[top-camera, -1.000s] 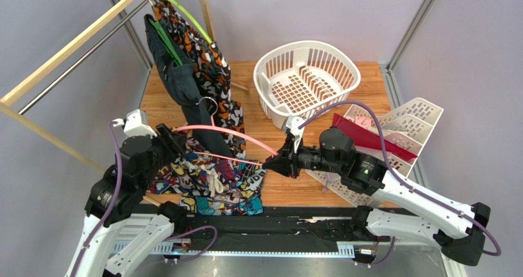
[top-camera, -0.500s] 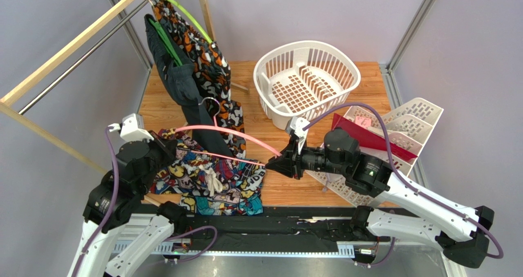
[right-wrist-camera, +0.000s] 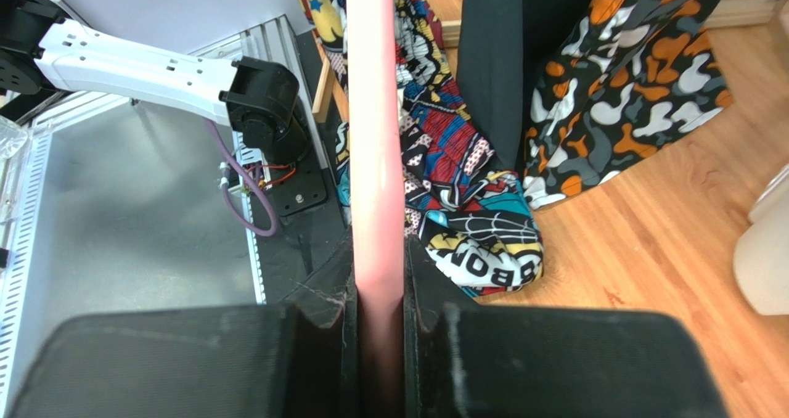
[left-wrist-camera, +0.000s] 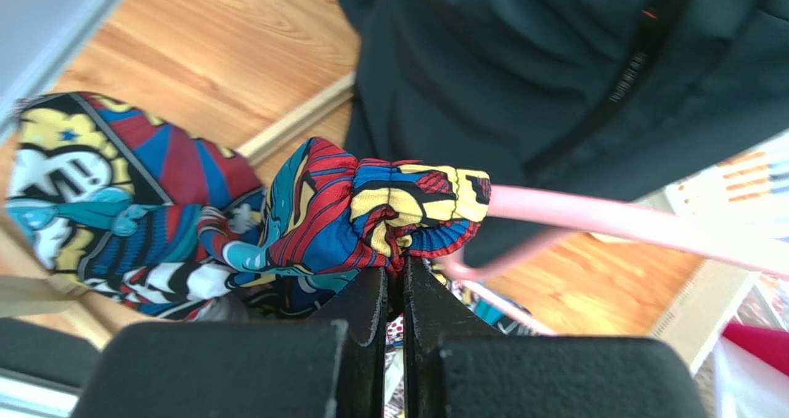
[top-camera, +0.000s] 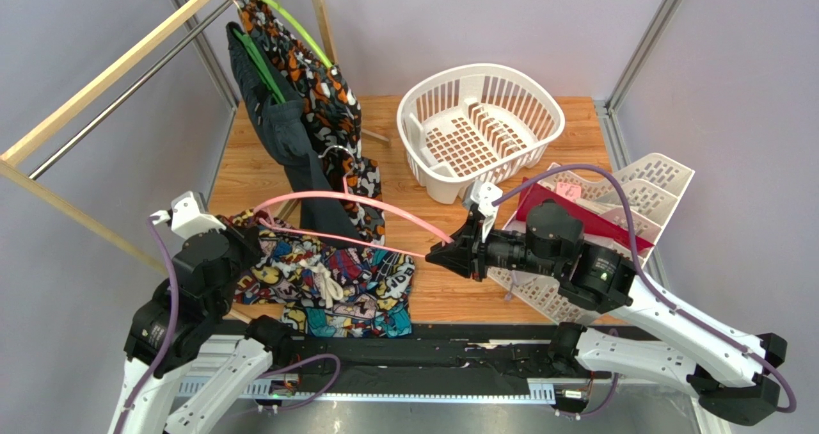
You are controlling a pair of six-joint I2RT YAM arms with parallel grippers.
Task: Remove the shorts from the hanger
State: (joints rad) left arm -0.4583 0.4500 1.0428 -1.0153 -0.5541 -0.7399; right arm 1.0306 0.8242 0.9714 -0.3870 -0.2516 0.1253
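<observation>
The multicolour printed shorts (top-camera: pixel 327 276) lie bunched on the table's near left. One bunched waistband edge (left-wrist-camera: pixel 370 205) is off the left end of the pink hanger (top-camera: pixel 384 213). My left gripper (top-camera: pixel 252 230) is shut on that bunched edge, and in the left wrist view the jaws (left-wrist-camera: pixel 396 275) pinch the cloth right beside the pink hanger arm (left-wrist-camera: pixel 593 216). My right gripper (top-camera: pixel 434 253) is shut on the hanger's right end. In the right wrist view the pink bar (right-wrist-camera: pixel 375 141) runs straight up from between the jaws (right-wrist-camera: pixel 380 293), past the shorts (right-wrist-camera: pixel 463 205).
A dark charcoal garment (top-camera: pixel 284 132) and an orange-black-white garment (top-camera: pixel 332 108) hang on green hangers from the rail (top-camera: pixel 115 79), close behind the pink hanger. A white basket (top-camera: pixel 481 117) stands at the back. A white rack (top-camera: pixel 654 180) holds a red sheet (top-camera: pixel 577 218) at right.
My left gripper has shut on the shorts' edge and drawn back to the left. My right gripper has carried the hanger's end slightly up and to the right.
</observation>
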